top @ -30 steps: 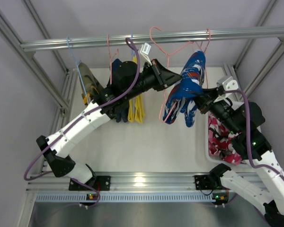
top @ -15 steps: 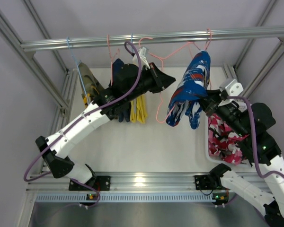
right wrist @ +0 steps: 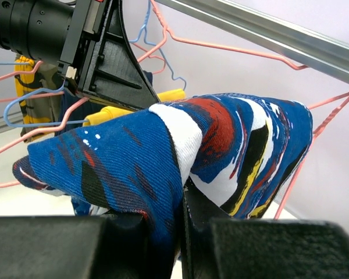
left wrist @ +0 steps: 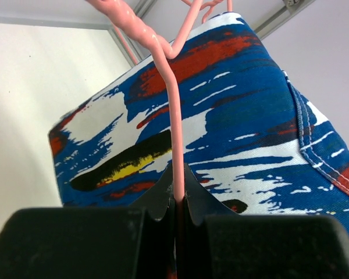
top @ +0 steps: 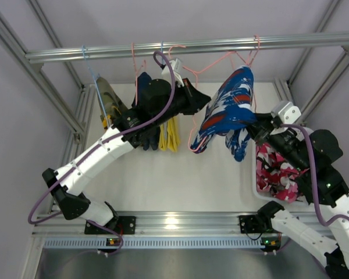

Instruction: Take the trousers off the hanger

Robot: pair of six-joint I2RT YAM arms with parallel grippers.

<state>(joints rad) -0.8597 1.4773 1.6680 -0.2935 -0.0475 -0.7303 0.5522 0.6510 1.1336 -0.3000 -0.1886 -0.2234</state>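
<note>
Blue trousers [top: 230,107] hang draped over the pink hanger [left wrist: 175,133], which is off the overhead rail [top: 192,47]. They sit between the two arms, above the table. The left gripper [left wrist: 177,197] is pinched tight on the hanger's wire, just below the twisted neck, with the cloth right behind it. The right gripper [right wrist: 183,200] is clamped on a thick fold at the lower edge of the blue cloth; fabric fills the gap between its jaws. We read this as the pull-off step: one arm braces, the other draws. To do it well, we judge that the left arm should hold the wire steady and not follow the pull, so the hanger stays in place. The right arm should draw the fold up and over the hanger's bar toward its own side, not straight down, since a downward drag would load the wire and could bend it or snag the waistband. A slow pull lets the far leg slide free; we cannot see how much cloth hangs behind the bar. The red-pink trousers [top: 273,171] already lie in the white bin [top: 255,185] beneath the right arm, a likely drop spot for this pair. Yellow garments [top: 168,135] on neighbouring hangers are close to the left arm, so we leave them room.
</note>
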